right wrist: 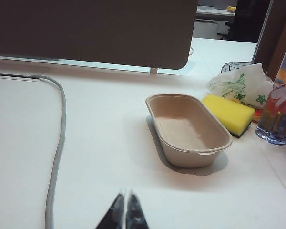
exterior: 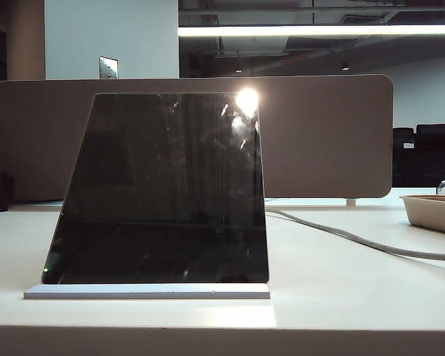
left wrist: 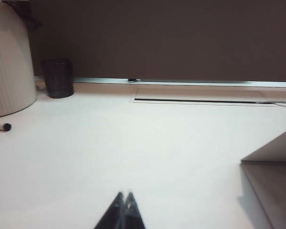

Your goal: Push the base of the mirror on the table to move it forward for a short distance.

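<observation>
Exterior view: the frameless dark trapezoid mirror stands upright on its thin flat white rectangular base, near the front edge of the smooth white table. A grey cable trails behind it towards a beige tray. Neither arm shows here.

Left wrist view: the left gripper is held level well above bare tabletop, its dark fingertips pressed together, holding nothing. A dark cup stands far ahead by the brown divider panel.

Right wrist view: the right gripper is likewise closed and empty above the table, with the cable to one side and a beige oval paper bowl, touching a yellow sponge, ahead.
</observation>
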{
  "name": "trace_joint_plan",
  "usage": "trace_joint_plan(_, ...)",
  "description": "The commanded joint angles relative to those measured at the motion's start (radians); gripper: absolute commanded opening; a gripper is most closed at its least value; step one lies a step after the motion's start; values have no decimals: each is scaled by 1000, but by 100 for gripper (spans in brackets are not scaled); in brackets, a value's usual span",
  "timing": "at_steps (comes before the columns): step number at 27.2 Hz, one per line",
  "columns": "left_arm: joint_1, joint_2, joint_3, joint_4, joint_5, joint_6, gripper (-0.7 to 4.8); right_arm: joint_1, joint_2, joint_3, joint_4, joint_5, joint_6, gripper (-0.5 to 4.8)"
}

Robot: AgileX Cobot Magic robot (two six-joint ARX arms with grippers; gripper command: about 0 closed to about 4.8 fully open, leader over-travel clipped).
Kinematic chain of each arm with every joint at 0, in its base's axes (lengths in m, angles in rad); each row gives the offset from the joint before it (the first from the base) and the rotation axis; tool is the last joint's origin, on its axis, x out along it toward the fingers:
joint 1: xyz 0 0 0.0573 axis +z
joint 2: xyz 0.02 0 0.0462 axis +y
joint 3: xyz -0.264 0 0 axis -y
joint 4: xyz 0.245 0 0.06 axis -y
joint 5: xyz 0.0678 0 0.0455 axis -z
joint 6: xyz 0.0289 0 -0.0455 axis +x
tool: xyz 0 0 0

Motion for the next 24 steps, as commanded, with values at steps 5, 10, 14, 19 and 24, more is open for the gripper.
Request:
trace_joint_plan(5, -22, 0, 1, 6, 5, 4, -1, 0, 0, 1, 14, 0, -1, 22)
trace_joint_plan(10, -60, 0, 1, 6, -4, 4, -1, 0, 0, 1, 14, 0, 0, 22)
trace_joint_plan(14, -265, 0, 1, 6, -3, 4, -1, 0, 0, 1, 14, 0, -1, 22)
trace_joint_plan(19, -476, 0, 1, 6, 2, 4, -1, 1, 0, 1, 14, 0, 0, 22)
trace_joint_plan(24, -649, 0, 1, 6, 2, 4, -1, 0, 0, 1, 14, 0, 0, 22)
